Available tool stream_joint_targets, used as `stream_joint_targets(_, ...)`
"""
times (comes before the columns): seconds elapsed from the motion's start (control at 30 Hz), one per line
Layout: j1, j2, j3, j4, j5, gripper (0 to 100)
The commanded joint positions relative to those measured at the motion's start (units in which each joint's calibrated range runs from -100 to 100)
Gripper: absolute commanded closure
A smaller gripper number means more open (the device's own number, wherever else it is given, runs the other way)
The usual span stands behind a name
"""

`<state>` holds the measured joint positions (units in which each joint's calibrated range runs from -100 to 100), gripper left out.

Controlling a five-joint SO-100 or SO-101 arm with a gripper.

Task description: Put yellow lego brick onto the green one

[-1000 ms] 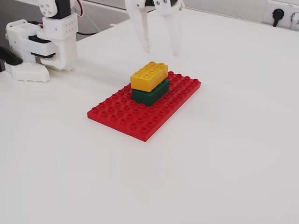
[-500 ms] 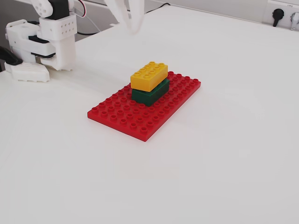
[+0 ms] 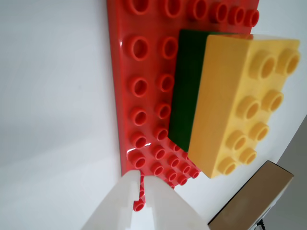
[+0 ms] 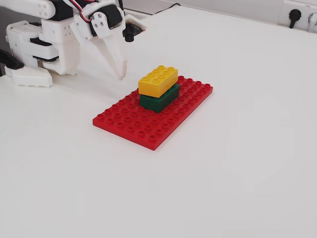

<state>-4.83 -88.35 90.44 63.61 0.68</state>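
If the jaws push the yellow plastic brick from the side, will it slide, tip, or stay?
The yellow plastic studded brick looks rigid and glossy, so probably slippery to grip. It sits on the dark green plastic brick, apparently slightly offset. If its studs hold, a side push likely moves both, perhaps with the flat red plastic baseplate.

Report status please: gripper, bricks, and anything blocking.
Gripper shut, empty, left of the plate in the fixed view. Yellow lego brick sits on the green one, on the red baseplate. Nothing in the way.
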Motion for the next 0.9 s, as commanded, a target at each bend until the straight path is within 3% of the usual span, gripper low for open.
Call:
stream_joint_targets(0.0, 0.5, -8.2, 3.3, 3.9, 0.2, 99)
stream_joint_targets(0.87, 0.6, -9.6, 2.2, 9.9, 2.2, 99)
